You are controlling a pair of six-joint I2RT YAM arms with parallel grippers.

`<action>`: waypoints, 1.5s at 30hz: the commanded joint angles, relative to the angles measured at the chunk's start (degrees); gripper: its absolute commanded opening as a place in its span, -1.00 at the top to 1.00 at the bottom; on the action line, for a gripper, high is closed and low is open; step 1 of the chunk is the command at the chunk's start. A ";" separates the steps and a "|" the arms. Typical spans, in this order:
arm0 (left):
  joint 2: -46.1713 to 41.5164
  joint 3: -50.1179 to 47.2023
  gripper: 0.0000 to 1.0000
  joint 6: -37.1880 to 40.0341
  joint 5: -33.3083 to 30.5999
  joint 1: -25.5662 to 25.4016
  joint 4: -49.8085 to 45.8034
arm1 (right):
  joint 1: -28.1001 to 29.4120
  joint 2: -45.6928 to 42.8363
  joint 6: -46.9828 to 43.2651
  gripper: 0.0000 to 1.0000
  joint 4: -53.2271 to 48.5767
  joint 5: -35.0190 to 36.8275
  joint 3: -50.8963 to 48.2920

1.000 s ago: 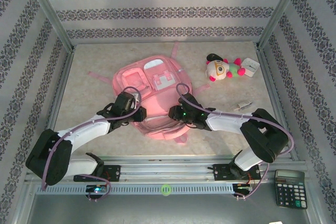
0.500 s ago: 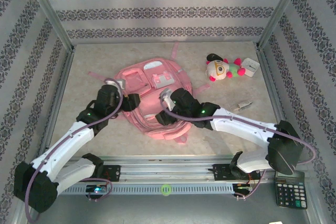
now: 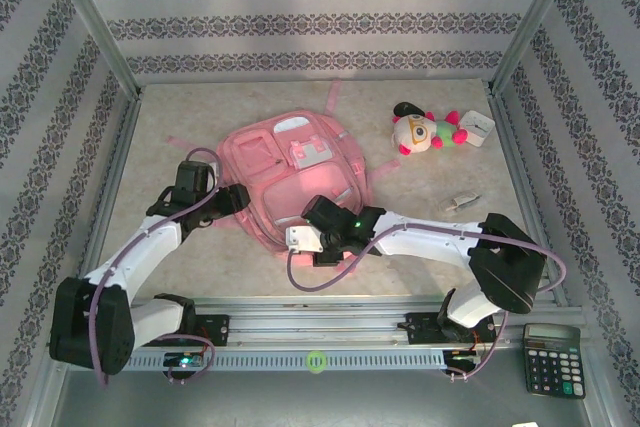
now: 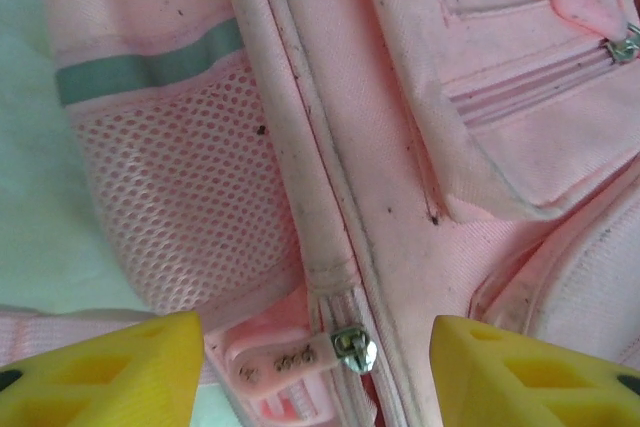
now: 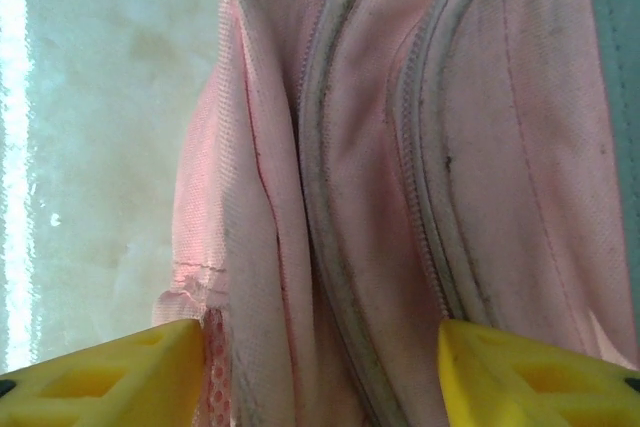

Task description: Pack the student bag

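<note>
The student bag [image 3: 300,172], a pink backpack with white-trimmed pockets, lies flat in the middle of the table. My left gripper [image 3: 236,197] is at its left side, open. In the left wrist view the yellow fingertips [image 4: 100,372] stand wide apart, with the metal zipper slider [image 4: 352,347] and its pink pull tab between them, untouched. My right gripper [image 3: 312,222] is over the bag's near edge. It is open too, and its fingertips [image 5: 540,372] straddle a fold of pink fabric and a zipper seam [image 5: 330,197] without pinching them.
A plush toy [image 3: 425,130] and a small white box [image 3: 478,127] lie at the back right. A small grey object [image 3: 462,203] sits right of the bag. A calculator [image 3: 552,357] rests beyond the front rail, and pink straps [image 3: 332,99] trail from the bag.
Both grippers have opened and let go of the bag. The left one moved out to the bag's left side and the right one swung down to its near edge. The bag has settled flatter.
</note>
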 commanded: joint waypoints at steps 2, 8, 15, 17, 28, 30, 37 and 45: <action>3.26 -0.89 -0.16 -1.98 6.32 0.82 6.09 | -2.70 0.11 -1.17 -0.19 2.62 -0.48 -1.74; 6.89 -3.03 -0.12 -2.11 12.15 1.09 11.30 | -5.94 0.01 -0.78 -0.09 2.88 -1.55 -2.26; 6.63 -4.58 0.08 -2.51 17.60 1.19 14.52 | -11.91 0.49 0.00 0.05 1.52 -1.68 -1.08; 5.52 -5.33 0.19 -2.87 18.05 1.13 15.47 | -12.67 0.16 0.57 0.07 1.53 -2.41 -0.98; 4.58 -6.23 0.60 -0.81 18.55 1.09 14.20 | -14.14 -2.17 6.31 0.13 3.15 -6.25 -0.85; 4.28 -6.14 0.46 0.45 18.38 1.09 13.14 | -14.41 -2.74 7.66 0.12 3.99 -6.74 -1.11; 3.59 -7.24 0.61 2.33 18.23 0.91 12.28 | -15.35 -4.53 11.26 0.12 4.77 -7.67 -1.34; 0.75 -6.60 0.95 4.41 15.61 0.08 8.33 | -16.81 -13.80 36.24 -0.35 2.06 -2.36 0.00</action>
